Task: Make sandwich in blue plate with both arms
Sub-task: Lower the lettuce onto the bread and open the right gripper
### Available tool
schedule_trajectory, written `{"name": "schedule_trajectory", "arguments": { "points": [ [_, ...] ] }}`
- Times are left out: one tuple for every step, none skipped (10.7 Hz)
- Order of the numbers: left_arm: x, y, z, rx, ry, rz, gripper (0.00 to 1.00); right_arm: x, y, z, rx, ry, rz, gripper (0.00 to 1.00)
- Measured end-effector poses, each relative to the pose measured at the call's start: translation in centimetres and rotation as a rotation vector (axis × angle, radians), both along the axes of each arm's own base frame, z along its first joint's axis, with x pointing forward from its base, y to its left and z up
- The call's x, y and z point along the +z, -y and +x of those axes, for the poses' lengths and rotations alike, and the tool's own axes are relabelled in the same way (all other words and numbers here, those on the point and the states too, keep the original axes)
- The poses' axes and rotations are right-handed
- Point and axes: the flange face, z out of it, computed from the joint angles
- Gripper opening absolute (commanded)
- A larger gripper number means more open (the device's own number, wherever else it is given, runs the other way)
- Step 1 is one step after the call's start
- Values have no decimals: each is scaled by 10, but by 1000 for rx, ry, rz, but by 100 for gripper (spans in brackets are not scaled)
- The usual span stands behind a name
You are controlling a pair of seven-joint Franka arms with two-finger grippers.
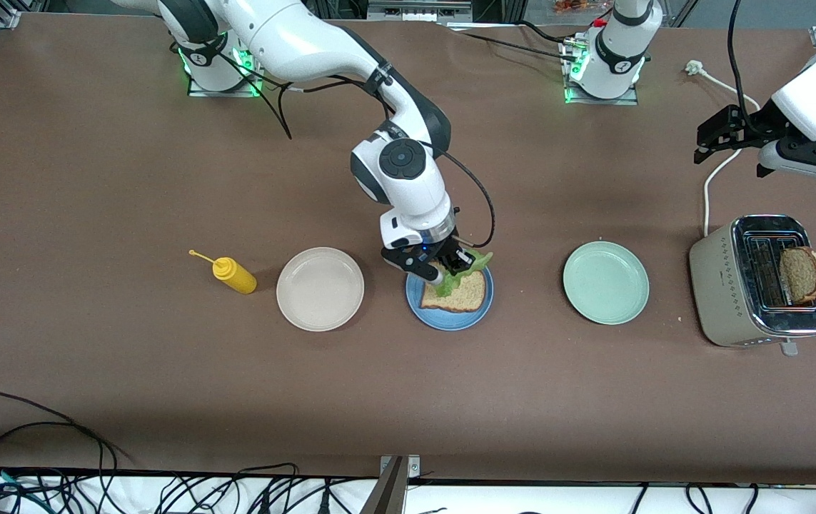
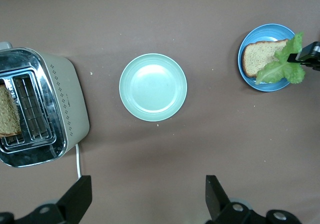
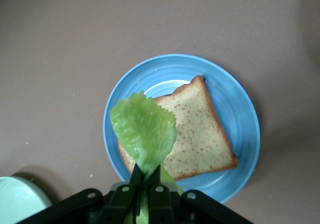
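Brown tabletop: right claw (image 3: 145, 180) pinches limp, light lettuce leaf (image 3: 144, 131) by its stem over blue plate (image 3: 240, 109); left claw (image 2: 145, 199) gapes empty.

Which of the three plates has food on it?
The round blue plastic plate, in the middle of the row, holds a brown bread slice. The beige-white plate and the pale mint-green plate beside it hold nothing.

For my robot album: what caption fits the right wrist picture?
The right pincer, shut on a lettuce leaf, holds it over the bread slice on the blue plate.
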Motion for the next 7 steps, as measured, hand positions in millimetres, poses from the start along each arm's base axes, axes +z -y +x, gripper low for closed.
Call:
{"name": "schedule_trajectory", "arguments": {
  "points": [
    [0,0,0,0,0,0,100,-12,-2,-2,15,15,-25,0],
    [0,0,0,0,0,0,100,-25,-4,-5,27,19,-47,0],
    [0,0,0,1,0,0,100,-36,-6,-9,36,17,-60,28],
    [0,0,0,1,0,0,100,-44,-7,-11,42,18,-65,99],
    [0,0,0,1,0,0,100,-45,-8,-11,42,25,-60,100],
    [0,0,0,1,0,0,100,-43,-8,-9,44,41,-58,100],
    [0,0,0,1,0,0,100,-40,-6,-5,56,69,-77,100]
  ]
}}
